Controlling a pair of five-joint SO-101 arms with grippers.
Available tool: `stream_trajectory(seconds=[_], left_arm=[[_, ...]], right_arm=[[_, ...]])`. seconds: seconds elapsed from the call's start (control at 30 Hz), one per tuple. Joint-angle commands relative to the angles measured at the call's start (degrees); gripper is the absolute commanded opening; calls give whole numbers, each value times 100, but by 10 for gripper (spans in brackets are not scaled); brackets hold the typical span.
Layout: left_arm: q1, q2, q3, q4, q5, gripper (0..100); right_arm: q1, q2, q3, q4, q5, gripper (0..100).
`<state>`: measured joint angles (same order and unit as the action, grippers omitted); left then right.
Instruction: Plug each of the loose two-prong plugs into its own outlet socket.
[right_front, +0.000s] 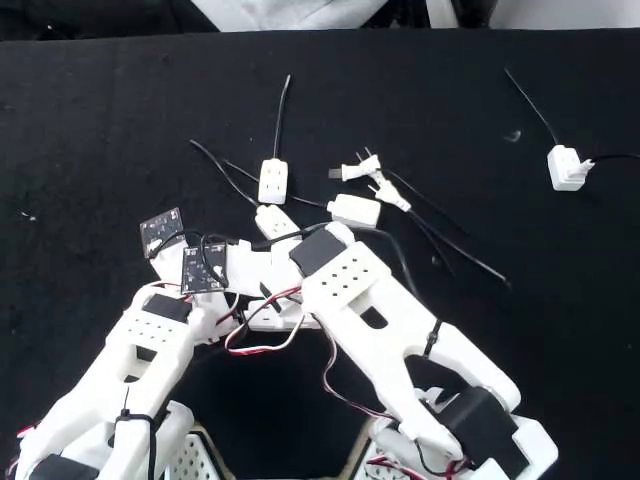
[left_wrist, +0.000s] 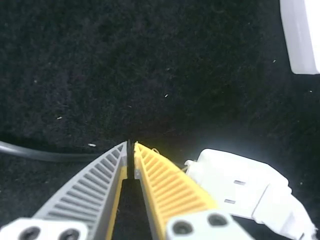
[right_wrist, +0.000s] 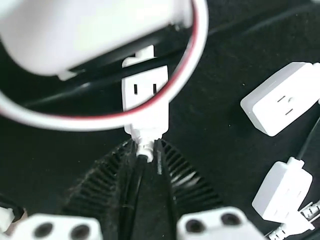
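Right pincer clenched on the cord neck of a white outlet socket. Left pincer pressed closed, empty, a socket body just beside it. Two loose plugs lie on the bench, near the held socket, unplugged.

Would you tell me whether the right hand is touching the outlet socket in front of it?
Touching. The right wrist view shows the right hand closed on the outlet socket at its cord end.
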<state>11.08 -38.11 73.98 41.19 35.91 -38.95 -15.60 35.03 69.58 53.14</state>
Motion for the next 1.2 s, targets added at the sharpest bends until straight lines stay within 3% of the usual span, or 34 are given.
stream_trajectory(seconds=[0.0,0.5,0.6,0.8,0.93,1.17], left_arm=[[-40,88,-22,-79,-26,30],[-48,88,-22,-79,-35,30],[-48,88,-22,-79,-35,31],[-224,79,-75,-70,-35,35],[-514,79,-207,114,-18,134],[-1156,79,-1121,1644,-26,369]], right_arm=[[-35,312,-40,-273,-26,11],[-448,760,22,-264,-53,11],[-440,585,4,-343,-396,18],[-440,-22,66,-360,-897,236],[-484,-215,251,-413,-897,283],[-501,-356,277,-387,-879,286]])
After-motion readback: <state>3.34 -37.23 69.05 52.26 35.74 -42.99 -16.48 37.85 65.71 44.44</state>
